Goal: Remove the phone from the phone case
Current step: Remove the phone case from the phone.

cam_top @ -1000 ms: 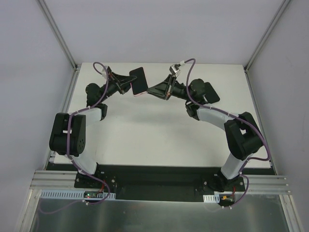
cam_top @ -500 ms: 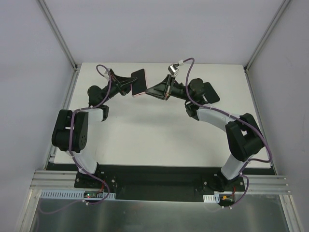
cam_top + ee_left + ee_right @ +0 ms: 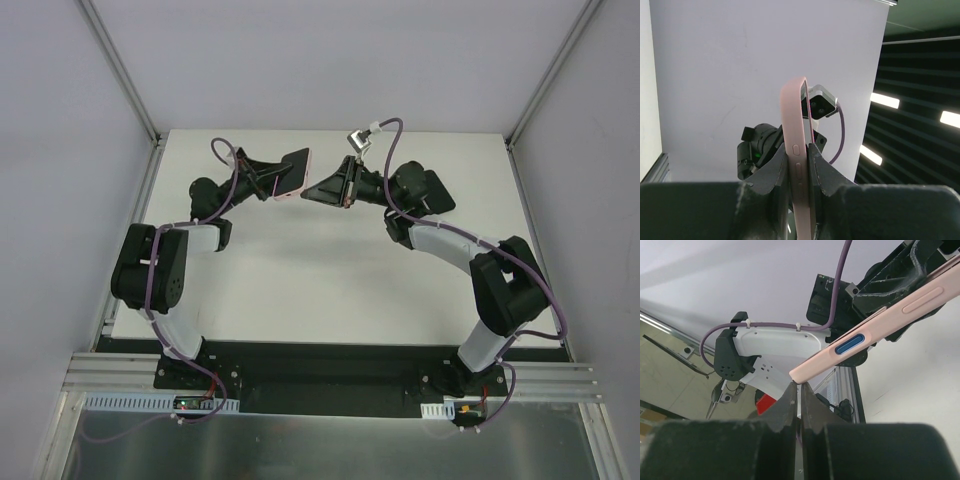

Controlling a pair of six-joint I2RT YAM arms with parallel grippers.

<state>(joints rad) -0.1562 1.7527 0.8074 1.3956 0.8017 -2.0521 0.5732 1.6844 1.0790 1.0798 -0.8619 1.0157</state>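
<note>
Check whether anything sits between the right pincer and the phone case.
Nothing visible does. The left pincer grips the pink phone case edge-on in the air. The shut right pincer has its tips right at the case's end corner, with nothing between them.

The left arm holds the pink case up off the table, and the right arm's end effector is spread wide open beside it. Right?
Not quite: the right end effector is shut, fingers pressed together by a corner of the phone case, as the right wrist view shows. The left end effector does hold that case up off the table.
</note>
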